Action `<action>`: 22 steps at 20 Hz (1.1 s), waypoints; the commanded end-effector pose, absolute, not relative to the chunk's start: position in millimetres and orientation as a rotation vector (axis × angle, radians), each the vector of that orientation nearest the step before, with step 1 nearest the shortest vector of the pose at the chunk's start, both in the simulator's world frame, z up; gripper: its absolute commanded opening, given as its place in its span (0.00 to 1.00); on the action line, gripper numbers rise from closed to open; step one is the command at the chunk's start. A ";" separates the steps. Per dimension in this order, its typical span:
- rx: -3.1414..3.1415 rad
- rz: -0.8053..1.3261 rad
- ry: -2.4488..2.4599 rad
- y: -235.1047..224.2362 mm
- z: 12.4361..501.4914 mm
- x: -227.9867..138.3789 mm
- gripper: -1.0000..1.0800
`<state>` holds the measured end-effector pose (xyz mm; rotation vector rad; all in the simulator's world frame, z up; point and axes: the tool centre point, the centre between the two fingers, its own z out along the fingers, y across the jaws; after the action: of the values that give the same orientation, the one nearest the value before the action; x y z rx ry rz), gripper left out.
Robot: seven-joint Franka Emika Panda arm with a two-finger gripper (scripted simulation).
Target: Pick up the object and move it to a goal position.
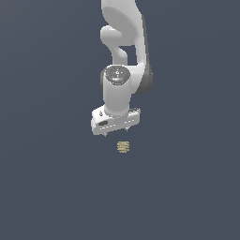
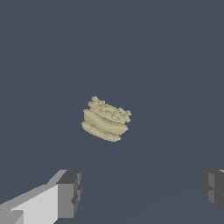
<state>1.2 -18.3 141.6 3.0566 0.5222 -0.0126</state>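
- We find one white robot arm (image 1: 123,42) reaching down from the top of the exterior view, its wrist pointed at a plain dark grey-blue counter (image 1: 47,187).
- The pincer (image 1: 116,133) stands wide: in the wrist view its two dark-padded fingers (image 2: 69,193) sit far apart at opposite sides of the picture, with nothing between them.
- The object (image 1: 123,147) is a small pale yellow-tan piece with horizontal ridges, far smaller than the pincer's body.
- In the exterior view the object appears just below the pincer and slightly toward the exterior view's right of it, clearly apart from the fingertips.
- In the wrist view the object (image 2: 106,119) shows as stacked, rounded layers with a lumpy upper face, tilted somewhat; it lies ahead of the fingers, touching neither.
- We cannot tell from either view whether the object rests on the counter or is merely seen against it, since no shadow or contact line is visible.
- The pincer holds nothing.
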 end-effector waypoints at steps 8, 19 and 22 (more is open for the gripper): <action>2.961 -0.023 0.938 -10.6 129.2 5.9 0.96; 2.787 -0.027 1.398 -1.3 115.6 11.2 0.96; 2.728 -0.026 1.517 1.4 112.1 12.6 0.96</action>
<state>11.9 0.0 113.9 2.7593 1.4553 -0.0263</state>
